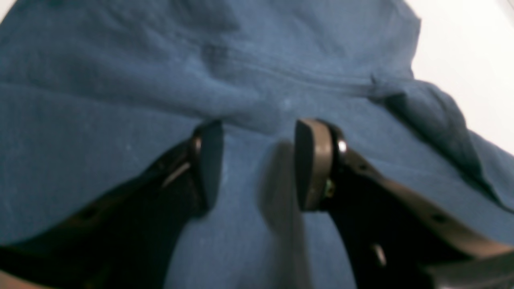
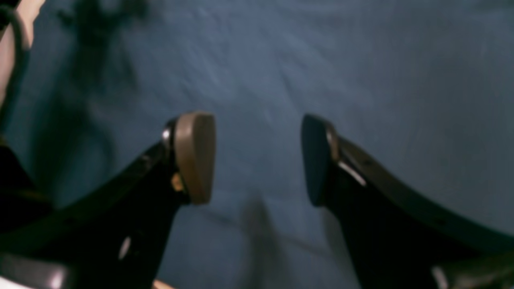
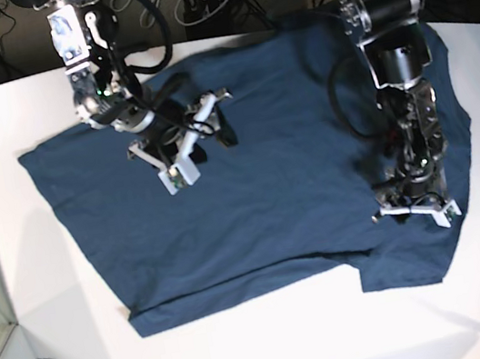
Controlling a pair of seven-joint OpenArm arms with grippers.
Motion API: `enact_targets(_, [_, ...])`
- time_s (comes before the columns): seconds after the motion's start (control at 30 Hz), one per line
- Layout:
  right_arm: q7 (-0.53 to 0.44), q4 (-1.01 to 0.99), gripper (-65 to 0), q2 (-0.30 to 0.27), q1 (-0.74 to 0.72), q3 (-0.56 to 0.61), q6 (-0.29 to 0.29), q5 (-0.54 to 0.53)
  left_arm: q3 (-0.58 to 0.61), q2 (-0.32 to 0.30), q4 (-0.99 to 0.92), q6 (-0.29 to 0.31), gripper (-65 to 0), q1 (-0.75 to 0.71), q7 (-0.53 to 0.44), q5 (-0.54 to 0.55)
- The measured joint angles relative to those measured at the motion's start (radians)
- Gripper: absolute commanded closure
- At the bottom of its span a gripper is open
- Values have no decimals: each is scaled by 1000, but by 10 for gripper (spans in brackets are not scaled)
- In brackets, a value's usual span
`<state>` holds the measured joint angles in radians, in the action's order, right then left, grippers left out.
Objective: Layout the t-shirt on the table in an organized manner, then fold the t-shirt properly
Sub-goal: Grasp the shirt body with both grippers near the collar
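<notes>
A: Starting nearest the camera in the base view, the t-shirt (image 3: 250,187) is lying spread over the table (image 3: 47,295), with its near hem running unevenly and a flap (image 3: 401,258) jutting out at the near right corner.

B: And the left gripper (image 3: 418,209) is hanging just over that corner, isn't it?

A: Yes, pointing down close to the cloth. In its wrist view its jaws are standing apart with nothing between them, above a seam (image 1: 305,78) and a bunched fold (image 1: 433,116) at the shirt's edge.

B: So what is looking risky?

A: If it is closing where it is, I judge it could be pinching two layers at once, or only a wrinkle, and dragging the flap further askew.

B: Farther back?

A: The right gripper (image 3: 190,147) is hovering over the middle of the shirt, jaws wide and empty, with flat cloth beneath them in its own view.

B: A hazard there?

A: Pulling from mid-panel would likely be rucking the fabric instead of flattening it. The far collar area is lying partly hidden behind the arms.
</notes>
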<state>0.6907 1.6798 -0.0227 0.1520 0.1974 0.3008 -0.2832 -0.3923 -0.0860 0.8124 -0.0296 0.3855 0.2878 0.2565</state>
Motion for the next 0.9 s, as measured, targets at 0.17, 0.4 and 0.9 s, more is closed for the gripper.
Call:
enact_targets(0.17, [-84, -170, -254, -89, -55, -3, 17, -26, 2, -21, 20, 11, -292, -47, -19, -41])
enact_targets(0.4, [-248, -383, -189, -177, -195, 1, 44, -56, 0, -29, 182, 13, -292, -179, 52, -49])
enact_targets(0.9, [-445, -1057, -190, -115, -718, 0, 6, -10, 312, 117, 537, 4, -237, -407, 312, 257])
